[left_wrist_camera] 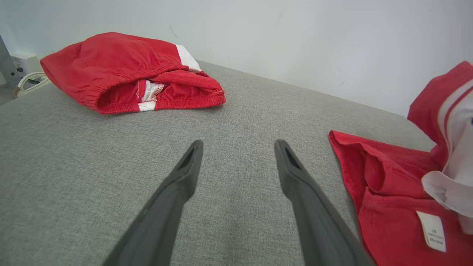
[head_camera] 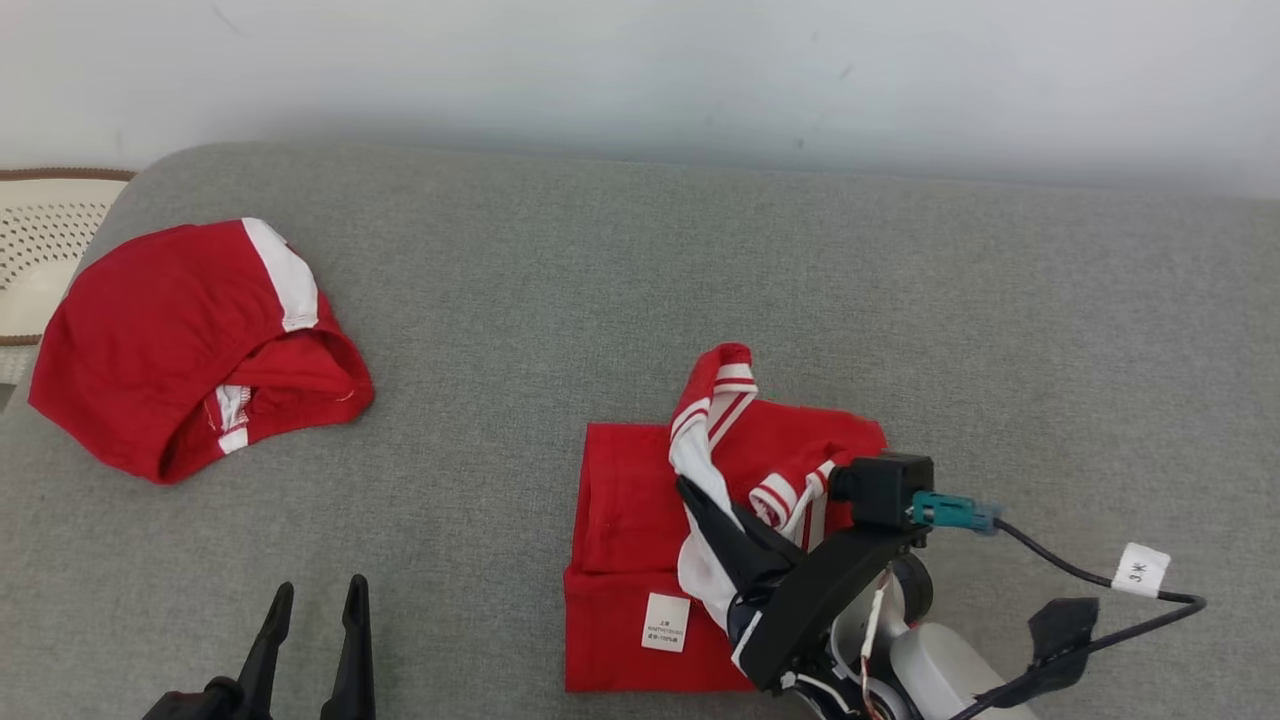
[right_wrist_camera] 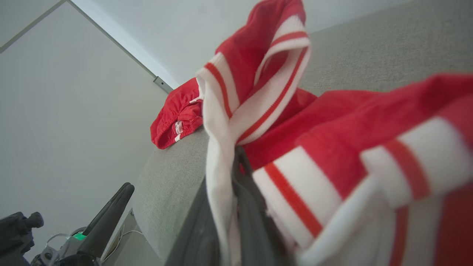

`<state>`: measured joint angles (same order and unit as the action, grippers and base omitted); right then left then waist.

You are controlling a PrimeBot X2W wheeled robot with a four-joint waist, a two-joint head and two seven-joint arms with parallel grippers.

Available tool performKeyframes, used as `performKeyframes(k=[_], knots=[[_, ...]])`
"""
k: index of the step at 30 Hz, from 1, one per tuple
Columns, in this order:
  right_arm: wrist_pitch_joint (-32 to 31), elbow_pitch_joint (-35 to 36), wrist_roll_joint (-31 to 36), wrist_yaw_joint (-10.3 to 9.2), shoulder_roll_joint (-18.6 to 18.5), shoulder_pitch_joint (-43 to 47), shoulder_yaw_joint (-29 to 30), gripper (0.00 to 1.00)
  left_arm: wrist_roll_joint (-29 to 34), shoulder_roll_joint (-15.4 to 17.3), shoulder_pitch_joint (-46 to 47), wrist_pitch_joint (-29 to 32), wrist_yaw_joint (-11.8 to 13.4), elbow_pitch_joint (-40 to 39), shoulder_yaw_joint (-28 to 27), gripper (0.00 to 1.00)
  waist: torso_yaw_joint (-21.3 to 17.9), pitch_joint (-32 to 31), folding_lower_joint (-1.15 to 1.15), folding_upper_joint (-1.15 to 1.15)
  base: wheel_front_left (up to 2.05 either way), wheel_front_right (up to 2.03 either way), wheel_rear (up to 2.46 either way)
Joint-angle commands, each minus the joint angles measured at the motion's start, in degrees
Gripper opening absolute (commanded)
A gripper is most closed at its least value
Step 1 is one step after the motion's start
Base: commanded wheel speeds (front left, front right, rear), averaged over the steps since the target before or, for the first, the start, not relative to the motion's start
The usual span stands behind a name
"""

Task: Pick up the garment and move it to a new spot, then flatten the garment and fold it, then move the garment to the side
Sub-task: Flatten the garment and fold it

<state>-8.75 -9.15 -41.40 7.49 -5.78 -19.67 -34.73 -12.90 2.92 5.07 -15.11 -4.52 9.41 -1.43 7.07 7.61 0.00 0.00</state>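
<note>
**Head view.** Two red clothing items lie on the grey surface (head_camera: 700,260): the garment (head_camera: 630,500), right of centre, and the shorts (head_camera: 170,340) at the far left, well apart. The garment's flat body is a rectangle. One white label (head_camera: 666,622) sits near its near edge. Striped trim rises from its right half, pointing away from the robot. The right gripper (head_camera: 695,495) is clenched on the white trim. The left gripper (head_camera: 320,590), lower left, stands spread over bare surface. One basket (head_camera: 40,230) shows at the left edge.

**Left wrist view.** Two fingers, parted, with nothing between them. The shorts (left_wrist_camera: 111,70) lie ahead on the left and the garment (left_wrist_camera: 388,192) on the right.

**Right wrist view.** The fingers grip white trim, and the striped band stands upright above them.
</note>
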Motion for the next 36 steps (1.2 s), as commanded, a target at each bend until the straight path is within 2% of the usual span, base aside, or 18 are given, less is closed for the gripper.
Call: performKeyframes(k=[1,17,18,19,20,21,27,32,36], knots=[[0.85,-1.18,-0.25,0.00,0.36,-0.99,-0.74,0.00,-0.61,0.00,0.77,-0.14,-0.19,0.42,0.20,1.00,0.35,0.11,0.00,0.00,0.00,0.00,0.00],[7.97,-14.19,-1.82,0.00,2.63,-5.91,-4.49,0.00,-1.44,-0.01,1.90,-0.14,-0.26,2.26,1.83,1.00,2.40,0.36,0.00,0.00,0.00,0.00,0.00],[8.27,-14.73,-2.10,0.00,2.71,-6.18,-4.83,0.15,-1.46,-0.01,1.94,-0.14,-0.28,2.34,1.85,1.00,2.49,0.37,0.00,0.00,0.00,0.00,0.00],[8.60,-14.89,-2.70,0.00,2.78,-6.48,-5.01,0.65,-1.46,0.00,1.95,-0.14,-0.29,2.43,1.83,1.00,2.55,0.34,0.00,0.00,0.00,0.00,0.00],[9.10,-14.77,-3.26,0.00,2.81,-6.80,-5.16,0.93,-1.48,0.00,1.93,-0.14,-0.31,2.50,1.73,1.00,2.58,0.30,0.00,0.00,0.00,0.00,0.00],[9.64,-14.58,-3.70,0.01,2.84,-7.06,-5.22,1.00,-1.49,0.00,1.90,-0.14,-0.32,2.59,1.62,1.00,2.57,0.24,0.00,0.00,0.00,0.00,0.00],[11.86,-9.40,-8.82,0.00,2.46,-7.16,-6.03,1.00,-1.50,-0.01,1.16,-0.14,0.02,2.74,1.22,1.00,2.05,-0.43,0.00,0.00,0.00,0.00,0.00],[14.11,-3.04,-11.60,0.01,-0.32,-6.92,-5.07,1.00,-1.54,0.00,0.64,-0.14,0.32,2.21,1.04,1.00,1.24,-0.87,0.00,0.00,0.00,0.00,0.00],[16.04,-0.74,-10.44,0.00,-3.31,-6.42,-2.30,1.00,-1.19,0.01,0.02,-0.14,0.55,1.15,0.50,1.00,0.65,-1.20,0.00,0.00,0.00,0.00,0.00]])
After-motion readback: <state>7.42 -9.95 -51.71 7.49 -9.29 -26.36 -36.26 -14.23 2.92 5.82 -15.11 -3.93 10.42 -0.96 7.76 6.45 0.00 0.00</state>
